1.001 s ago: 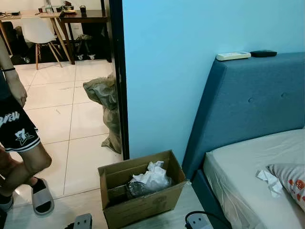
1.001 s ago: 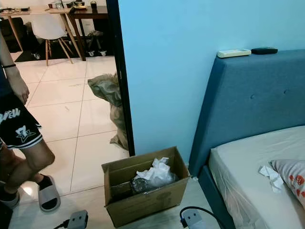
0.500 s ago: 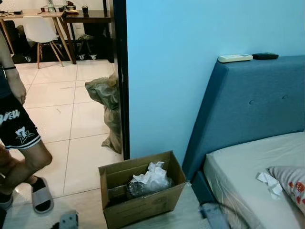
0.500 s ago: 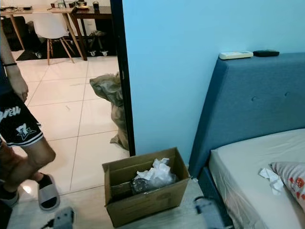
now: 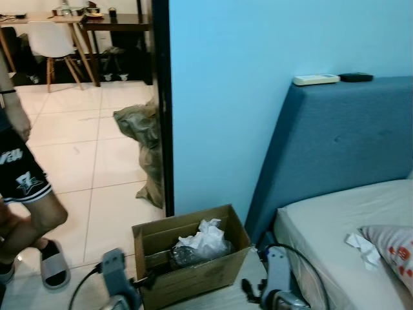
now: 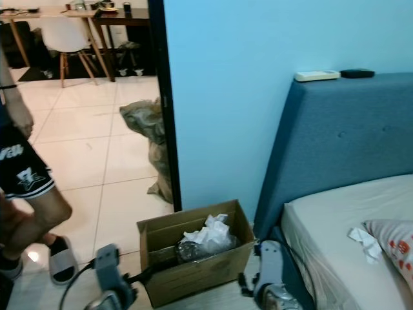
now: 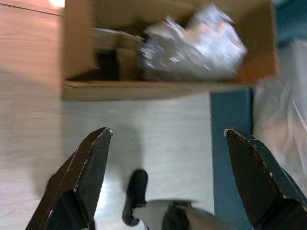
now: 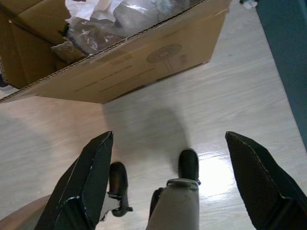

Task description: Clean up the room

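Note:
An open cardboard box point(image 5: 206, 271) stands on the wood floor by the bed's head, holding crumpled white paper point(image 5: 208, 236) and clear plastic. A crumpled white tissue point(image 5: 360, 244) lies on the mattress beside a patterned pillow point(image 5: 395, 248). My left arm point(image 5: 115, 278) is at the box's left front corner and my right arm point(image 5: 276, 284) at its right. In the left wrist view the left gripper point(image 7: 167, 132) is open above the floor, just short of the box point(image 7: 158, 90). My right gripper point(image 8: 169, 136) is also open and empty, close to the box's printed wall point(image 8: 144, 62).
A blue headboard point(image 5: 335, 142) carries a white remote point(image 5: 316, 79) and a black one point(image 5: 356, 77). A person's legs and sandal point(image 5: 32, 213) stand at the left on the tiles. A stuffed bag point(image 5: 145, 148) leans at the doorway. A table and chair stand far back.
Both arms have risen into the bottom of the eye views, on either side of the box. The person has shifted slightly left. The box and the tissue stay put.

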Controlling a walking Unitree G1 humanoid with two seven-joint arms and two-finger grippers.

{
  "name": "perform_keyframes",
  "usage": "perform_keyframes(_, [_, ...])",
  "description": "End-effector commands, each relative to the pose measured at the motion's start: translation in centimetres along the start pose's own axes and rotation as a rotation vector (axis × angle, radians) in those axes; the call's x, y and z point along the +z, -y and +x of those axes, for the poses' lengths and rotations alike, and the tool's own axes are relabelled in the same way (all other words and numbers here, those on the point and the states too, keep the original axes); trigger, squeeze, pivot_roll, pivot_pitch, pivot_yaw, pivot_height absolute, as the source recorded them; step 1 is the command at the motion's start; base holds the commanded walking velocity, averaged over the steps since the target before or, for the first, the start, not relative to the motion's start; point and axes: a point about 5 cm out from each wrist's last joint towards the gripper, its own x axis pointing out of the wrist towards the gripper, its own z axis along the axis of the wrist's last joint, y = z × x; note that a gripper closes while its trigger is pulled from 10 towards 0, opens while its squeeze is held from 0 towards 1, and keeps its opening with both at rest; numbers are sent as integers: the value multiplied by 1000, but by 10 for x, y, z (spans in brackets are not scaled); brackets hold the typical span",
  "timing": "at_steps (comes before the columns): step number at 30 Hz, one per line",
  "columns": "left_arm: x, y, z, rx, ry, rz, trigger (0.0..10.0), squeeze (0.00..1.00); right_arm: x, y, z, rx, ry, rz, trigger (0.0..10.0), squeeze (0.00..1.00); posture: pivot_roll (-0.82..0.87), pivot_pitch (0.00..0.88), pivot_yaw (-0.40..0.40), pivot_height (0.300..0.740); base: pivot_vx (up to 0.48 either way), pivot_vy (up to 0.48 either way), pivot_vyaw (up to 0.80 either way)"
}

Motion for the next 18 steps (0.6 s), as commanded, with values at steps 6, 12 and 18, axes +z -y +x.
perform_keyframes(6, [-1, -5, -1, 6, -11, -22, 10000, 0, -7, 9, -2, -15, -22, 29, 10000, 0, 9, 0, -64, 740, 0, 0, 0])
perform_keyframes(12, [-3, -5, -2, 4, -8, -30, 10000, 0, -9, 11, -3, -2, -24, 57, 10000, 0, 14, 0, -68, 740, 0, 0, 0])
perform_keyframes(18, [-3, -3, -2, -3, -6, -32, 10000, 0, -8, 13, -4, -2, -22, 48, 10000, 0, 7, 0, -72, 740, 0, 0, 0])
